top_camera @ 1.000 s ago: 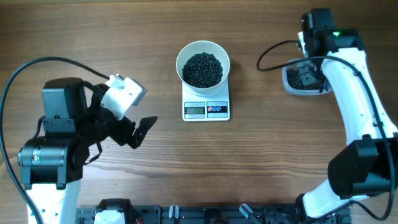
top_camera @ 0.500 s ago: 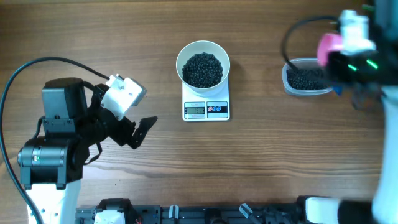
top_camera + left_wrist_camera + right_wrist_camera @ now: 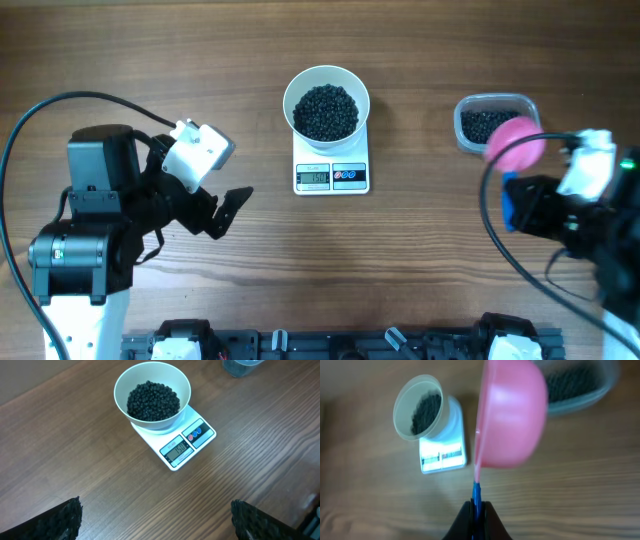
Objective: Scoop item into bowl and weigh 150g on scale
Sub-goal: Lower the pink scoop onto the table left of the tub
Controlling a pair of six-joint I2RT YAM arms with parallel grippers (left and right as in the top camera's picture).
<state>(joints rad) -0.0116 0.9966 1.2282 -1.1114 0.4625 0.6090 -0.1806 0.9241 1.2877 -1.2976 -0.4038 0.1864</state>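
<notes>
Scale: small white rectangular digital kitchen scale [image 3: 332, 172] on the brown wooden bench [image 3: 420, 260], with its grey display and two buttons along the front edge.
Bowl: round plain white bowl [image 3: 326, 88] sitting on the rear part of the scale.
Item: tiny round black beads [image 3: 325, 112] heaped in that bowl. More lie in a clear rounded plastic tub [image 3: 494, 120] well to the right of the scale.
Scoop: round pink plastic scoop [image 3: 512, 415] with a thin blue handle, in the air to the right of the scale over the tub's near edge, its cup turned on its side.
Right claw [image 3: 477, 510]: closed tight on the scoop's blue handle.
Left claw [image 3: 157, 519]: spread wide and holding nothing, over the bench well to the left of the scale.
</notes>
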